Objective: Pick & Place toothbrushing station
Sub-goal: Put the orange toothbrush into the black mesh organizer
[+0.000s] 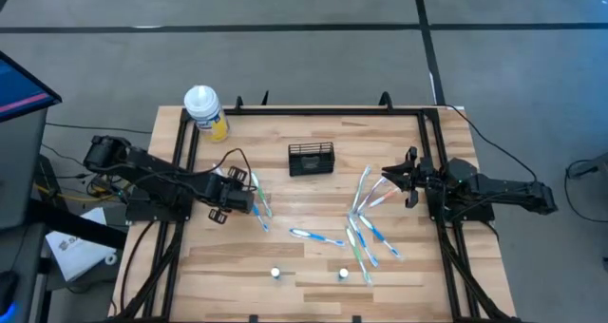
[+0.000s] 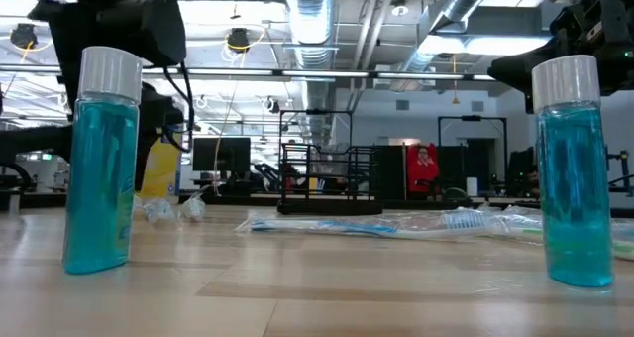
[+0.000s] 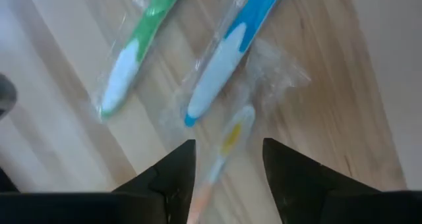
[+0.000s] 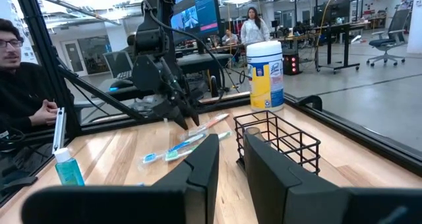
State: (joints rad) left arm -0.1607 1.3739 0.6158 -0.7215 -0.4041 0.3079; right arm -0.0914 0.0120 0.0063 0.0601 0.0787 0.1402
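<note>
The black wire-mesh holder [image 1: 312,159] stands on its base on the wooden table at the far middle; it also shows in the low view [image 2: 330,178] and the right wrist view [image 4: 277,141]. My left gripper [image 1: 255,198] is open and points down over three wrapped toothbrushes [image 1: 260,207] lying left of the holder. Its fingers stand on either side of a yellow-and-orange one [image 3: 229,135], beside a green one [image 3: 128,59] and a blue one [image 3: 224,53]. My right gripper [image 1: 385,176] hovers right of the holder, empty, its fingers a narrow gap apart [image 4: 231,140].
Several more wrapped toothbrushes [image 1: 366,230] lie scattered at the table's right. Two small bottles of blue liquid [image 2: 99,159] [image 2: 575,168] stand near the front edge. A white-capped yellow bottle [image 1: 206,112] stands at the far left corner. A seated person [image 4: 23,85] shows beyond the table.
</note>
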